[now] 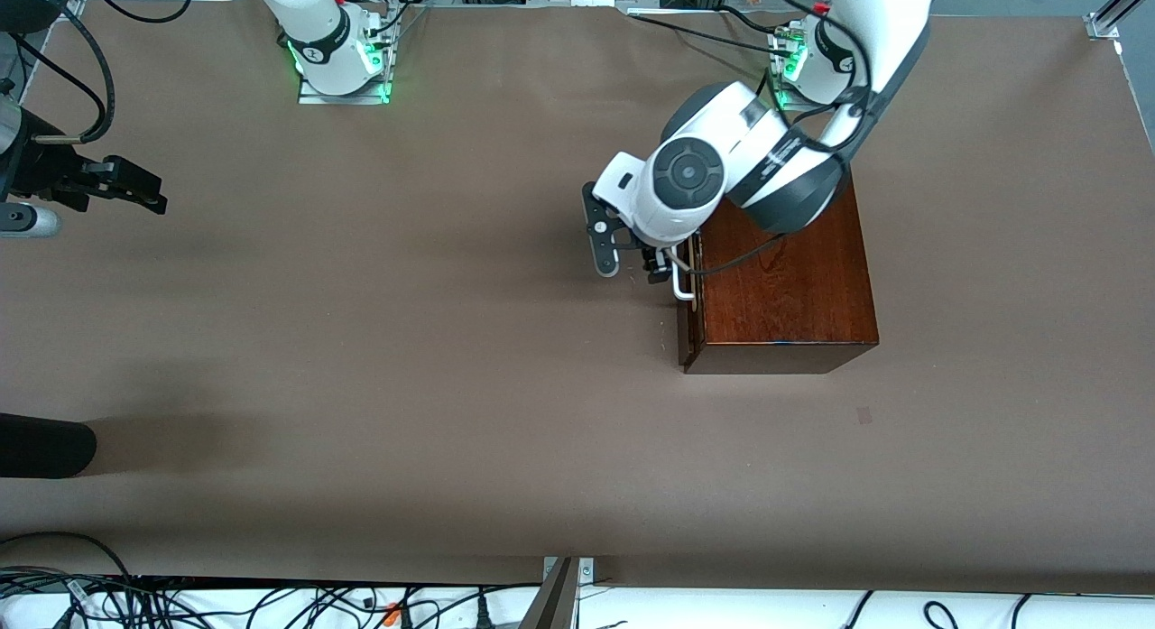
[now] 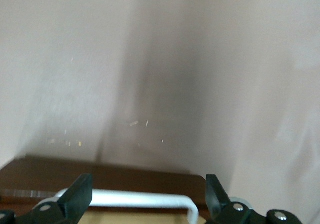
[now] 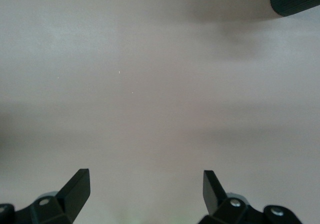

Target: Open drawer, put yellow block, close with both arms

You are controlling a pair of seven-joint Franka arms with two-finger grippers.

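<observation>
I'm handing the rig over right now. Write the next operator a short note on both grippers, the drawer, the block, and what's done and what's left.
Left gripper: open, fingers straddling the white handle of the drawer, not closed on it.
Right gripper: open, waiting over bare table at the right arm's end.
Drawer: shut, pale front showing in the left wrist view; its wooden box sits toward the left arm's end.
Yellow block: not in any view.
Done: drawer shut, no block left out. Left: only to move the left arm away.
</observation>
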